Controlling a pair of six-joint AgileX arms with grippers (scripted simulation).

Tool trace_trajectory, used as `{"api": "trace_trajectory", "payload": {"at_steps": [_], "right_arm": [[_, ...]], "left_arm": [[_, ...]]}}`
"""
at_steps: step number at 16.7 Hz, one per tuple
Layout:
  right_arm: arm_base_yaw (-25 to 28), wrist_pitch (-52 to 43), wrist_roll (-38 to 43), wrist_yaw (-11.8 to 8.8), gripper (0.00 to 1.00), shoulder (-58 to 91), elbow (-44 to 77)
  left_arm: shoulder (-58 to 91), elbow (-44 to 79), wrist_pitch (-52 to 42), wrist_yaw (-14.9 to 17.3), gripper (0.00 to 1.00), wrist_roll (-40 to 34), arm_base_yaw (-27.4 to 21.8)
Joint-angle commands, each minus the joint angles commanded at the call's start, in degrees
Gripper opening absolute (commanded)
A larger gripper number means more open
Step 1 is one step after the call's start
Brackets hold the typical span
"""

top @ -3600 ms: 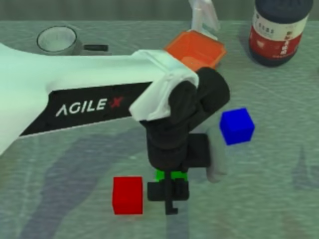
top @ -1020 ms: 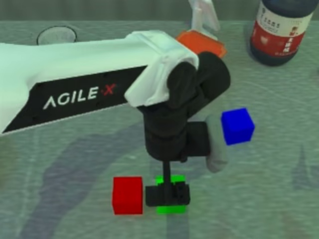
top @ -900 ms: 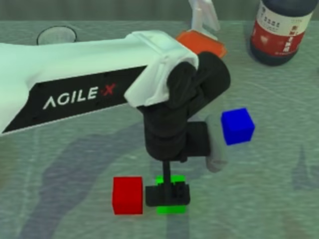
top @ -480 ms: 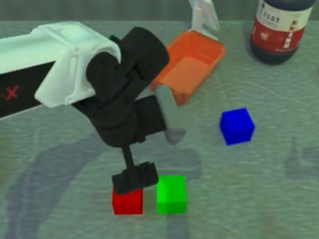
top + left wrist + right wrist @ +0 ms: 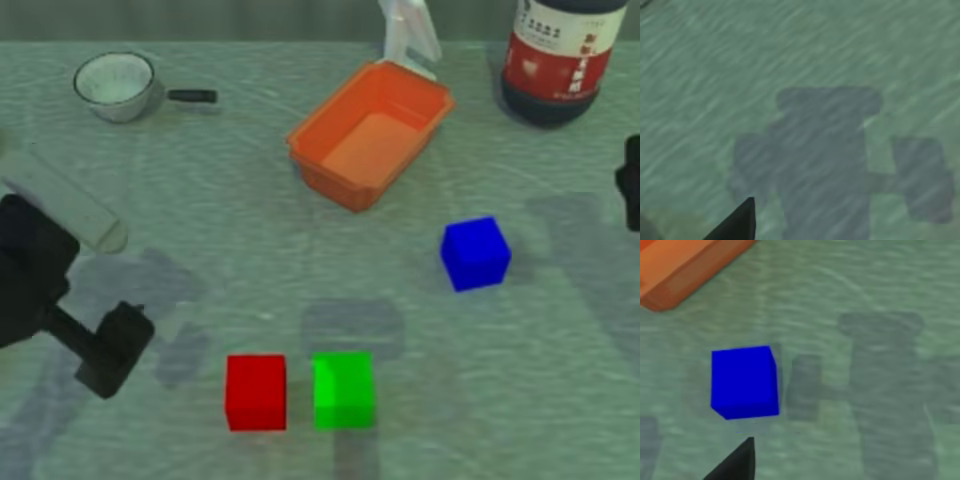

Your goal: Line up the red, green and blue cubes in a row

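The red cube and the green cube sit side by side near the table's front edge, a narrow gap between them. Apart from them, to the right and farther back, is the blue cube, which also shows in the right wrist view. My left gripper hangs open and empty at the far left, well clear of the red cube. Only a dark part of my right gripper shows at the right edge; it is well clear of the blue cube, nothing held.
An orange tray stands behind the cubes at centre back. A dark bottle with a red label is at the back right. A small metal pan is at the back left, and a white object stands behind the tray.
My left gripper let go of the green cube beside the red one, then the arm drew back to the far left. The right arm has come into view at the right edge.
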Motion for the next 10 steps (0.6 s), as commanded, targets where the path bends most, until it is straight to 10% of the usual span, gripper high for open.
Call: {"api": "trace_trajectory", "payload": {"at_steps": [10], "right_arm": [[9.88, -28.77, 4.48, -0.12, 1.0, 53.97, 44.39]], "left_arm": [[-43.93, -33.5, 26.98, 0.56, 1.0, -16.67, 19.3]]}}
